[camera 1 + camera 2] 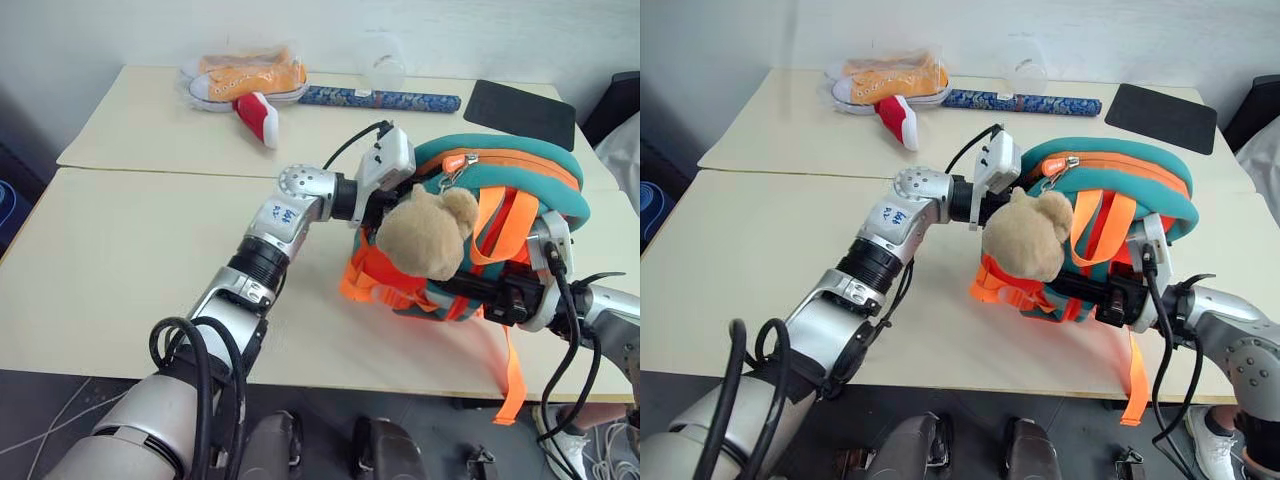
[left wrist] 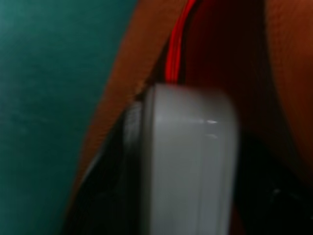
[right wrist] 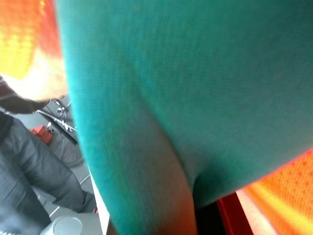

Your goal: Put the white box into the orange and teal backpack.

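Right gripper (image 1: 505,298), lower right, clamped shut on the orange and teal backpack (image 1: 520,170) at centre right. Left gripper (image 1: 385,215) pushed into its opening behind the bear head (image 1: 425,235); finger spread unclear. White box (image 2: 188,166) sits between them, inside. Orange sneakers (image 1: 245,78) upper left.

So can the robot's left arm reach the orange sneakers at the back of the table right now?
Probably not yet. The left gripper is tucked into the orange and teal backpack with the white box. The orange sneakers lie far across the table, so it would have to pull out first.
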Robot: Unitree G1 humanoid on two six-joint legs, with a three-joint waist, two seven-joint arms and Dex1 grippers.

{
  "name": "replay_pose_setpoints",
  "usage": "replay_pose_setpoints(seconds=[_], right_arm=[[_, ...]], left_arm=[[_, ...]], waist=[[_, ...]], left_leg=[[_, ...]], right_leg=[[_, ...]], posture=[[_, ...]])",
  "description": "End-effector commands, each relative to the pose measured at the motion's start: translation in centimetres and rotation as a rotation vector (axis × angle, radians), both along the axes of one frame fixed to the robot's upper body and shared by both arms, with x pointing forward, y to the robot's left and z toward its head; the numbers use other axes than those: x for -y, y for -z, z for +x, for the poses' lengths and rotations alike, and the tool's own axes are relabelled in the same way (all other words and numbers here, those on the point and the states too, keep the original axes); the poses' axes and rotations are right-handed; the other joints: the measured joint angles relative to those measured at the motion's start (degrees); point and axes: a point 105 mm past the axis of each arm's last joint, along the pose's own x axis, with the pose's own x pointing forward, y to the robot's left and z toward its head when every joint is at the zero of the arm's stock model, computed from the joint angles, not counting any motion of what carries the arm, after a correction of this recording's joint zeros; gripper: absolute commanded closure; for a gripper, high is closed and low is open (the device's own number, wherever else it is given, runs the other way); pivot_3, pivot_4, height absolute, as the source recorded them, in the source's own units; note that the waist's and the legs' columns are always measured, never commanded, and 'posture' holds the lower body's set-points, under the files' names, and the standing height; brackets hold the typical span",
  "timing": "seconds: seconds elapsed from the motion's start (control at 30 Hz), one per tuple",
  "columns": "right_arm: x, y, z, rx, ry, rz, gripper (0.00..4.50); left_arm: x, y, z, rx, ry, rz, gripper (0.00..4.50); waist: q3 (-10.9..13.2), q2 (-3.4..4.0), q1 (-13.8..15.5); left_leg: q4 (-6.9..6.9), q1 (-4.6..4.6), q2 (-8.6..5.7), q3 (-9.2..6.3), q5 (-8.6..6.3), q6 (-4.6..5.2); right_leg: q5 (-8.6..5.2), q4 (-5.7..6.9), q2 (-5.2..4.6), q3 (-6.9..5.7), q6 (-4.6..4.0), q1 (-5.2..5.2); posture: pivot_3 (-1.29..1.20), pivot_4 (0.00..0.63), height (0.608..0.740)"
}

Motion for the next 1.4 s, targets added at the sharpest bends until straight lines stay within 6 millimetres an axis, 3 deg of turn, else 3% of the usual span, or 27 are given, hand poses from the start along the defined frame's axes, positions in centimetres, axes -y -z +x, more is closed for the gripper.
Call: replay_pose_setpoints(seconds=[0.03, 0.1, 0.27, 0.37, 0.47, 0.63, 0.83, 0.93, 1.07, 1.27, 1.4], right_arm=[[-0.1, -0.4, -0.2, 0.044, 0.028, 0.005, 4.50], [-0.1, -0.2, 0.1, 0.045, 0.052, 0.013, 4.50], [-0.4, 0.1, 0.5, 0.043, 0.073, 0.021, 4.50], [-0.6, -0.1, 0.7, 0.062, 0.061, 0.030, 4.50], [-0.8, -1.0, 1.0, 0.089, 0.047, 0.077, 4.50], [-1.0, -1.2, 1.5, 0.092, 0.030, 0.061, 4.50], [-1.3, -1.2, 1.7, 0.093, 0.008, 0.056, 4.50], [-1.2, -1.3, 1.8, 0.095, 0.013, 0.052, 4.50], [-1.1, -1.4, 1.7, 0.099, 0.020, 0.057, 4.50], [-0.8, -1.5, 1.6, 0.112, 0.046, 0.063, 4.50], [-0.6, -1.3, 1.4, 0.108, 0.059, 0.062, 4.50]], left_arm=[[-3.6, -3.2, -0.3, 0.064, 0.058, -0.135, 0.62], [-6.3, -4.0, -0.7, 0.056, 0.110, -0.165, 0.05], [-11.3, -4.7, -2.0, 0.076, 0.173, -0.101, 0.02], [-12.4, -4.3, -3.4, 0.148, 0.209, -0.037, 0.02], [-11.7, -4.6, -5.1, 0.222, 0.236, -0.066, 0.02], [-8.9, -3.4, -7.9, 0.375, 0.262, -0.095, 0.02], [-6.5, -2.2, -7.1, 0.442, 0.188, -0.117, 0.02], [-5.8, -2.3, -5.6, 0.476, 0.093, -0.125, 0.54], [-5.5, -2.2, -4.1, 0.535, 0.001, -0.104, 1.76], [-5.8, -3.0, -3.1, 0.593, -0.053, -0.108, 3.51], [-7.0, -4.7, -3.5, 0.486, -0.005, -0.199, 4.43]], waist=[[0.00, 0.00, -0.50], [0.01, 0.02, -0.85], [0.01, 0.04, -1.01], [0.01, 0.04, -0.53], [0.01, 0.04, -0.42], [0.01, 0.05, -0.49], [0.00, 0.06, -0.47], [0.00, 0.05, -0.46], [0.01, 0.05, -0.42], [0.01, 0.05, -0.36], [0.01, 0.05, -0.42]], left_leg=[[0.02, 0.00, 0.00, -0.01, 0.00, 0.00], [0.02, 0.01, 0.01, -0.02, 0.01, -0.01], [0.02, 0.01, 0.01, -0.09, 0.05, -0.08], [0.09, 0.01, -0.06, -0.12, 0.04, -0.05], [0.22, -0.02, -0.09, -0.19, 0.01, 0.02], [0.27, -0.06, -0.09, -0.23, 0.00, 0.05], [0.28, -0.04, -0.08, -0.20, 0.06, 0.06], [0.28, -0.03, -0.08, -0.20, 0.06, 0.06], [0.28, -0.04, -0.08, -0.21, 0.05, 0.08], [0.28, -0.05, -0.08, -0.22, 0.05, 0.09], [0.28, -0.05, -0.08, -0.22, 0.05, 0.09]], right_leg=[[0.00, 0.01, -0.02, 0.00, 0.00, 0.00], [0.01, 0.07, -0.06, 0.00, 0.00, 0.01], [0.00, 0.44, -0.04, -0.01, -0.01, -0.04], [0.00, 0.45, -0.04, -0.02, -0.01, 0.04], [0.01, 0.48, -0.07, 0.00, 0.00, 0.10], [0.03, 0.46, -0.10, 0.03, 0.03, 0.12], [0.04, 0.49, -0.06, 0.00, 0.04, 0.14], [0.04, 0.49, -0.07, -0.01, 0.04, 0.13], [0.04, 0.48, -0.09, -0.02, 0.05, 0.14], [0.04, 0.48, -0.10, -0.04, 0.05, 0.14], [0.04, 0.48, -0.11, -0.04, 0.05, 0.14]], posture=[[0.00, 0.150, 0.740], [0.00, 0.150, 0.740], [0.00, 0.150, 0.740], [0.00, 0.150, 0.740], [0.00, 0.150, 0.740], [0.00, 0.150, 0.740], [0.00, 0.150, 0.740], [0.00, 0.150, 0.740], [0.00, 0.150, 0.740], [0.00, 0.150, 0.740], [0.00, 0.150, 0.740]])
